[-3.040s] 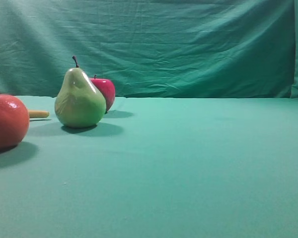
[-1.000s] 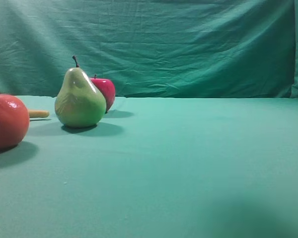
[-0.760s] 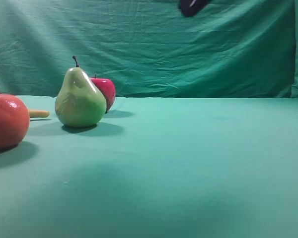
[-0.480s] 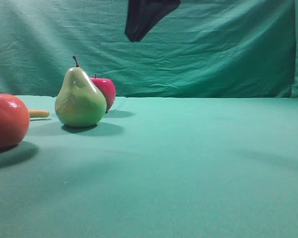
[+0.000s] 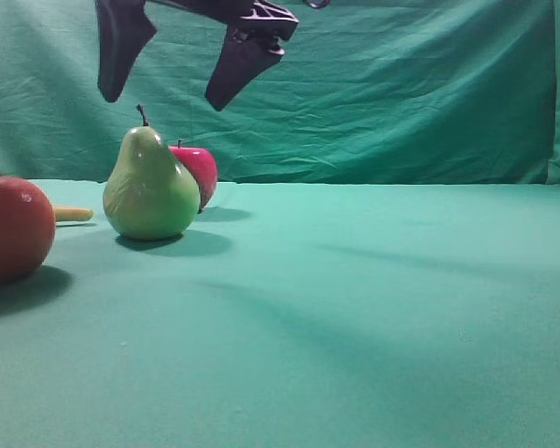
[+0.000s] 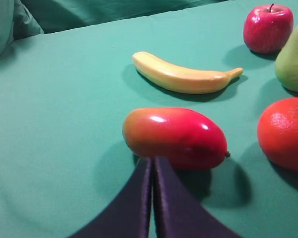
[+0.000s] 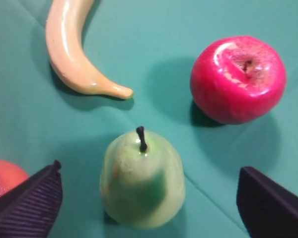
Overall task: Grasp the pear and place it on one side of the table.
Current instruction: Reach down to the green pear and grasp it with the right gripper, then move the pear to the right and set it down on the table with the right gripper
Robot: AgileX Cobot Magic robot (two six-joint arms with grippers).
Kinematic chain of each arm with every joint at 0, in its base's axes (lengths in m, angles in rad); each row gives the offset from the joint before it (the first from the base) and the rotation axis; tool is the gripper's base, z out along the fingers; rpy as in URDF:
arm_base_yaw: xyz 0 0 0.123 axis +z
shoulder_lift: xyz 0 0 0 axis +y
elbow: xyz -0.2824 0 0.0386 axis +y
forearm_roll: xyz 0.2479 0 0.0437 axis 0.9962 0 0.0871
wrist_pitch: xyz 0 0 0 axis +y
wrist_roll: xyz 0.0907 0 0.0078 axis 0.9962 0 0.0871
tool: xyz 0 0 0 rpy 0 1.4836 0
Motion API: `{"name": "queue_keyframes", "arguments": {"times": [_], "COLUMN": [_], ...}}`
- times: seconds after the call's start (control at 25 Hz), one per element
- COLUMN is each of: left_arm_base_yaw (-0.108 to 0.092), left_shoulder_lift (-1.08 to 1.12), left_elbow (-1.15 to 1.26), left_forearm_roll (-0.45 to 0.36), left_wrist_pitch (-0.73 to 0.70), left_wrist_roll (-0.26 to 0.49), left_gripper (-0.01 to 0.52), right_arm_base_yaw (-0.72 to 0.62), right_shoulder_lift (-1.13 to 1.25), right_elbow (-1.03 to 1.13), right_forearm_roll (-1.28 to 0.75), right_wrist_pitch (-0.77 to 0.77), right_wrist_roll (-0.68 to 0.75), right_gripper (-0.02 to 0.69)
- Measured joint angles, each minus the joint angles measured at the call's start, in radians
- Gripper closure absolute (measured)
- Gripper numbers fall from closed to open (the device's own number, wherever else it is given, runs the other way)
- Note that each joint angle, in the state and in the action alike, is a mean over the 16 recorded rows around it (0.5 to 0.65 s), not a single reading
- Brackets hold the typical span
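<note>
Jaws on the right gripper (image 5: 165, 89) stood spread wide, holding nothing, and hung directly above the pear (image 5: 150, 186) without touching it; in the right wrist view one dark finger (image 7: 26, 203) lay to each side of the fruit, well clear of its skin. Jaws on the left gripper (image 6: 152, 166) were pressed together with no gap between them, their tips just beside one red-and-yellow mango (image 6: 175, 138) in the left wrist view.

We took the pear as the landmark. It stood upright on the table (image 5: 355, 308), stem pointing up, toward the left of the exterior high view. We counted one pear. One red apple (image 5: 198, 174) sat just behind it, partly hidden by it in the exterior high view and apart from it in the right wrist view. One yellow banana (image 7: 75, 52) lay near the pear, beyond its stem in the right wrist view. One orange-red round fruit (image 5: 14, 227) sat near the pear, to its left in the exterior high view. We counted five fruits in all. One wrinkled backdrop cloth (image 5: 401, 93) hung behind the pear.
</note>
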Motion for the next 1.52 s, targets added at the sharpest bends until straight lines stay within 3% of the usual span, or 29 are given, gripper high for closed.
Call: {"name": "queue_keyframes", "arguments": {"times": [0.28,0.56,0.92,1.2,1.52], "left_arm_base_yaw": [0.000,0.000,0.000,0.000,0.000], "left_shoulder_lift": [0.000,0.000,0.000,0.000,0.000], "left_elbow": [0.000,0.000,0.000,0.000,0.000], "left_forearm_roll": [0.000,0.000,0.000,0.000,0.000], "left_wrist_pitch": [0.000,0.000,0.000,0.000,0.000], "left_wrist_roll": [0.000,0.000,0.000,0.000,0.000], "left_gripper": [0.514,0.514,0.514,0.514,0.514], "right_arm_base_yaw": [-0.002,-0.059,-0.259,-0.428,-0.521], "right_shoulder_lift": [0.066,0.003,-0.300,-0.497,-0.505], "right_elbow": [-0.021,-0.039,0.172,0.529,0.815], "right_forearm_roll": [-0.005,-0.016,-0.041,-0.057,-0.059], "right_wrist_pitch": [-0.036,0.030,0.084,-0.074,-0.323], "right_wrist_roll": [-0.010,-0.011,-0.010,-0.009,-0.008], "right_gripper": [0.099,0.187,0.196,0.196,0.196]}}
